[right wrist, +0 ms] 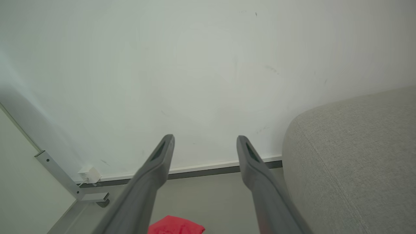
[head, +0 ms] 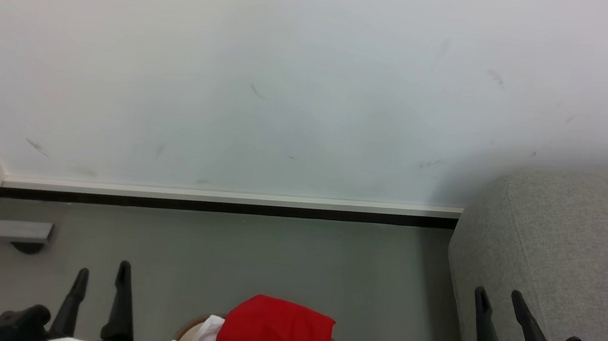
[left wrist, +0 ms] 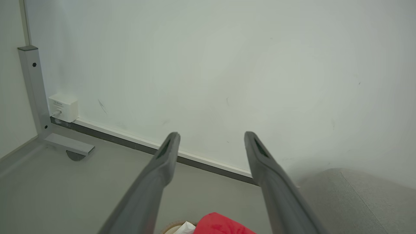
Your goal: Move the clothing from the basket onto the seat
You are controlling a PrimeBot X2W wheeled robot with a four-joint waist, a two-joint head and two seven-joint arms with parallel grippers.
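With the left gripper (head: 103, 269) and right gripper (head: 497, 294) both spread wide and empty, a shallow pinch on the clothing (head: 274, 327) heaped in the basket (head: 184, 329) near the seat (head: 575, 247) might have spilled pieces onto the floor (head: 271, 258).

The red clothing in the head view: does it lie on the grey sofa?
No, the red clothing sits in the basket on the floor, apart from the sofa.
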